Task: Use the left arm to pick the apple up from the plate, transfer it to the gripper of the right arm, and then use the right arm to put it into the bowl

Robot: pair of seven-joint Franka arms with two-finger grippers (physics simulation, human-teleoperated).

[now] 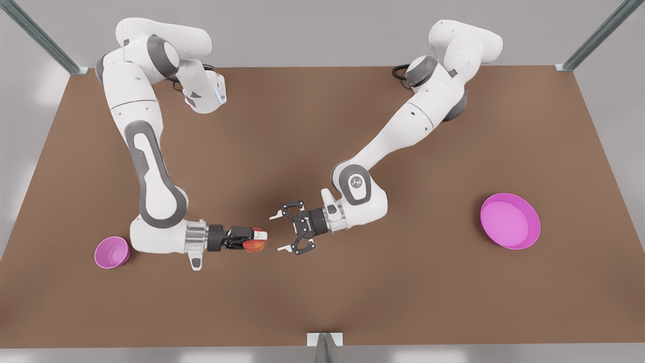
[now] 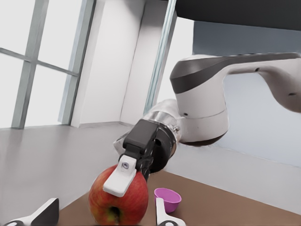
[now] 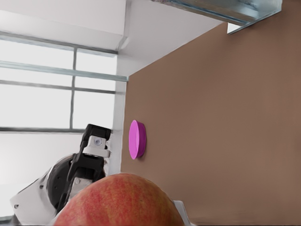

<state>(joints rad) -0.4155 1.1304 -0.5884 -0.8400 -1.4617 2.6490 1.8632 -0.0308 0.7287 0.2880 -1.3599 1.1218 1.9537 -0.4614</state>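
Evidently at the tail end of the handover step, judging from the two grips. Apple (image 1: 254, 245) held up off the desk (image 1: 322, 307), near the middle and a little toward the front view's left, pinched between the fingers of the right claw (image 1: 256, 240), on the arm at the front view's left. Closed firmly on the fruit, with one white pad lying across its upper side in the left wrist view. Facing it from the front view's right, just beside the apple but apart from it: the left claw (image 1: 278, 233), spread wide and gripping nothing. Plate (image 1: 509, 221) with nothing on it, well apart at the front view's right; bowl (image 1: 112, 253) at the front view's left, just beside the right arm's wrist.

Pick and transfer done, by this reading; only the placing left. Next: draw the left claw away toward the front view's right to clear the apple, then swing the right claw toward the front view's left and over the bowl. Calls for care, with the bowl tucked close to that arm's own wrist and barely wider than the apple: centre above the rim, lower, then open.
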